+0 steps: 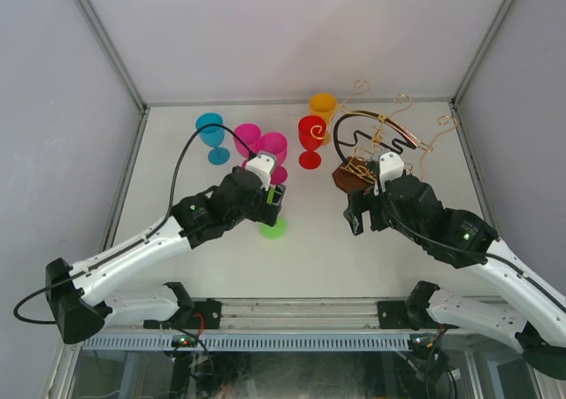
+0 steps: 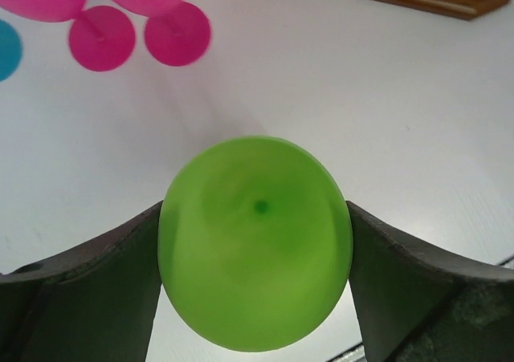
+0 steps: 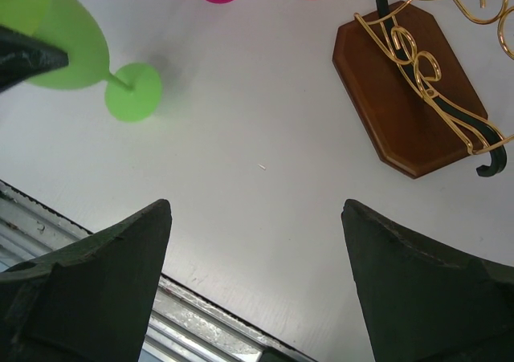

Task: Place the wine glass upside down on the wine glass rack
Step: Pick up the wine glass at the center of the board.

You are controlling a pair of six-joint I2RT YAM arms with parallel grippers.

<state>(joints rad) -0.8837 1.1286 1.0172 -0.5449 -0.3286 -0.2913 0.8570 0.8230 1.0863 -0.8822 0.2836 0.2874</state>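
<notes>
My left gripper [image 1: 273,203] is shut on the bowl of a green wine glass [image 2: 255,250], whose sides touch both fingers. Its round foot [image 1: 272,229] shows below the gripper near the table's middle. In the right wrist view the green glass [image 3: 72,41] leans, with its stem running down to its foot close to the table surface. The wine glass rack [image 1: 389,134], gold wire scrolls and a black loop on a brown wooden base [image 3: 405,97], stands at the back right. My right gripper [image 1: 358,218] is open and empty just in front of the rack's base.
Upright glasses stand along the back: a blue one [image 1: 212,134], two pink ones [image 1: 248,139] [image 1: 273,149], a red one [image 1: 311,134] and an orange one [image 1: 323,107]. White walls enclose the table; a metal rail runs along the near edge.
</notes>
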